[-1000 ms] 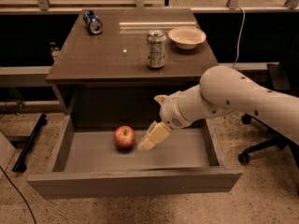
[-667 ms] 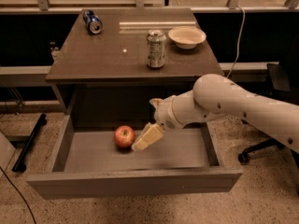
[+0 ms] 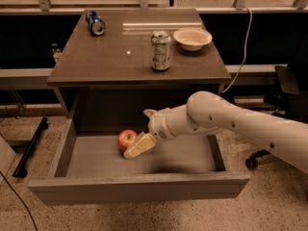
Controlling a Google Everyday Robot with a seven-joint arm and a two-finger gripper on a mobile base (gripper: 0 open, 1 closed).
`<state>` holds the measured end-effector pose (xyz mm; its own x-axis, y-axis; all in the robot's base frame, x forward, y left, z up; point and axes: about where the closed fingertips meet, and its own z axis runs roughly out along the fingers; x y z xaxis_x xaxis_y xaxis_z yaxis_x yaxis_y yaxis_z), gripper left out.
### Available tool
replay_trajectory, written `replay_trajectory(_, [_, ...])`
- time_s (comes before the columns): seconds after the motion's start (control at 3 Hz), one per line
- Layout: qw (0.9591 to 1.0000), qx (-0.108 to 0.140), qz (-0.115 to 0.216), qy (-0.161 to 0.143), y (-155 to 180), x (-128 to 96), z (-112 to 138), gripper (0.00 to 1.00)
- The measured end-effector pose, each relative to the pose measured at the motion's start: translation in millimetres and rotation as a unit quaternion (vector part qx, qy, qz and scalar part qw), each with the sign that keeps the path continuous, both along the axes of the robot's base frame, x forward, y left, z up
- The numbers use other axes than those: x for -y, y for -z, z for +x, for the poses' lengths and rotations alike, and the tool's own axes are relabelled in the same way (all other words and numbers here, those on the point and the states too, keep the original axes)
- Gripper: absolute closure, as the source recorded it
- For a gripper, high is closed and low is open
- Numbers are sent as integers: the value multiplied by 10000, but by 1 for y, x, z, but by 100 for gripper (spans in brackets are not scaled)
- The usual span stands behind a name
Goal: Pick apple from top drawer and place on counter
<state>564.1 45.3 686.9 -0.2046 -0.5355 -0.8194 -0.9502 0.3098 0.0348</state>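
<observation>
The apple (image 3: 126,138), red with yellowish patches, lies on the grey bottom of the open top drawer (image 3: 187,154), left of its middle. My gripper (image 3: 138,133) reaches down into the drawer from the right and is open. One cream finger (image 3: 140,146) lies right against the apple's front right side. The other finger (image 3: 149,113) sticks up behind and to the right of the apple. The apple rests on the drawer bottom, not lifted. The dark brown counter (image 3: 110,57) is above the drawer.
On the counter stand an upright soda can (image 3: 160,50) and a cream bowl (image 3: 192,38) at the right, and a blue can (image 3: 95,23) lies on its side at the back left. An office chair (image 3: 284,85) is at the right. A black bar (image 3: 30,147) lies on the floor left.
My gripper has moved left across the drawer, from a gap beside the apple to right up against it. The apple has not moved.
</observation>
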Motion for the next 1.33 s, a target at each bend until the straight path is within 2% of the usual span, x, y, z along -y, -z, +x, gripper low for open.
replay_trajectory(0.67, [9962, -371, 783, 59, 29, -36, 8, 0])
replay_trajectory(1.0, [9935, -508, 1014, 108, 38, -47, 10, 0])
replay_trajectory(1.33, [9907, -665, 1170, 217, 49, -52, 15, 15])
